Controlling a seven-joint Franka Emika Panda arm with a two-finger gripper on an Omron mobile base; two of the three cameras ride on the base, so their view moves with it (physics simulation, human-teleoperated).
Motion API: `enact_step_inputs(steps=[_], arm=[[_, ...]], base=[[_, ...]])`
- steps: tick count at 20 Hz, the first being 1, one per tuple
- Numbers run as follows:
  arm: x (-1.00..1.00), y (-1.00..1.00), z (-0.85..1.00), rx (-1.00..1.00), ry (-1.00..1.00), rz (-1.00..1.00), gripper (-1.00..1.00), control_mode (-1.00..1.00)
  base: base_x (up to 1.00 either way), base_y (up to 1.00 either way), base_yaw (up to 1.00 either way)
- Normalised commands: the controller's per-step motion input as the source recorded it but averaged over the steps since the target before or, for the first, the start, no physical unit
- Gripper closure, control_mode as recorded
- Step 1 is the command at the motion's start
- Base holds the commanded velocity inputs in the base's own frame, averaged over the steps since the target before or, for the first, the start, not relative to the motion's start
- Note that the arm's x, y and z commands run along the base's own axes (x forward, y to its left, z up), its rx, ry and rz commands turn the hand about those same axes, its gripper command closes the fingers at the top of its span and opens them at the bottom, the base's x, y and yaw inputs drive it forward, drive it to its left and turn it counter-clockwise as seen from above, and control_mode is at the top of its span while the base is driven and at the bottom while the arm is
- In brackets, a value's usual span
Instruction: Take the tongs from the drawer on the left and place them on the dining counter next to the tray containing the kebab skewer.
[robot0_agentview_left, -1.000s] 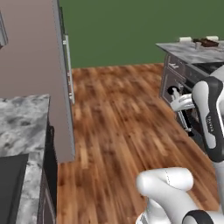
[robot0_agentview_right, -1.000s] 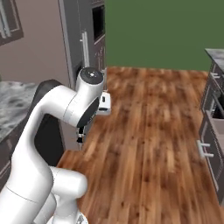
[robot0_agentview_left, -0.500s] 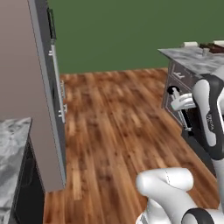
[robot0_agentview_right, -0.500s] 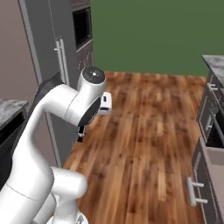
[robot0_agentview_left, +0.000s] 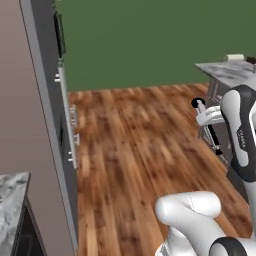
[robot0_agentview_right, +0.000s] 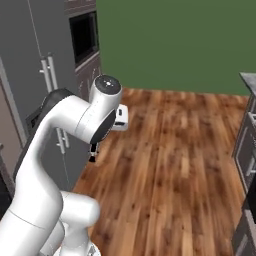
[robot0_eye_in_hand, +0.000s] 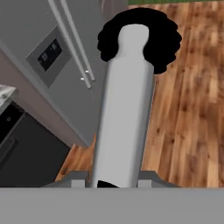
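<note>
My jaws are clamped on the tongs (robot0_eye_in_hand: 127, 100), which run straight out from between my fingers in the hand view: a pale silvery shaft ending in a black, scalloped tip. My gripper (robot0_agentview_left: 212, 131) sits high above the wooden floor (robot0_agentview_left: 140, 150), and from the left base view the tongs (robot0_agentview_left: 210, 132) slant down from a black end near my wrist to a black tip lower down. From the right base view, a dark end of the tongs (robot0_agentview_right: 93, 152) hangs just below my forearm. Beyond the tip, in the hand view, a grey refrigerator (robot0_eye_in_hand: 52, 57) with two long bar handles stands on the left, with a dark appliance front (robot0_eye_in_hand: 26, 148) beside it and wood planks on the right. Off to the far right of the left base view, a corner of the dining counter (robot0_agentview_left: 225, 72) shows its veined marble top, well apart from me. A green wall (robot0_agentview_right: 175, 45) closes the room behind.
</note>
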Motion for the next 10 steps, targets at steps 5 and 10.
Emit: enact_step_inputs(steps=[5, 10], arm=[[0.00, 0.00, 0.00, 0.00, 0.00, 0.00, 1.00, 1.00], [0.00, 0.00, 0.00, 0.00, 0.00, 0.00, 1.00, 1.00]], base=[[1.00, -0.18, 0.03], [1.00, -0.29, 0.01]])
